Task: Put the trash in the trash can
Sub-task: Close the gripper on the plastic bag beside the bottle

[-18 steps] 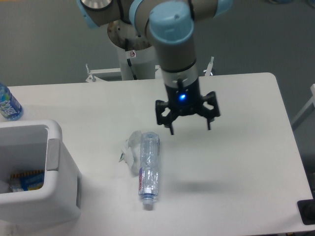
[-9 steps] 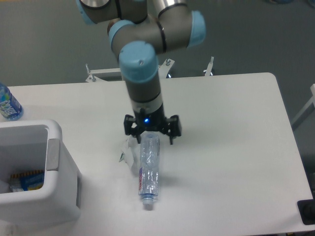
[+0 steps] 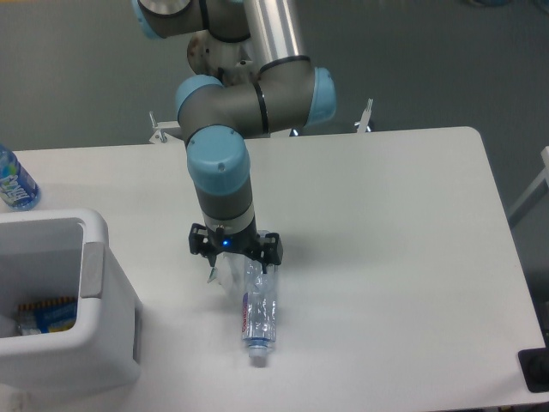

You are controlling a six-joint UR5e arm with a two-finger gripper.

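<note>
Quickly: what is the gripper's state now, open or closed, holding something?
Gripper: open, jaws spread over the paper wad and the bottle top; holding nothing.

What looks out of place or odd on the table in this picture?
The clear bottle lies on its side on the table, cap toward the front edge, with a crumpled paper wad against its upper end. Both are outside the white trash can. The gripper is open over them.

Clear bottle (image 3: 258, 311) lies flat beside crumpled paper wad (image 3: 225, 273), right of white bin (image 3: 94, 273).
</note>
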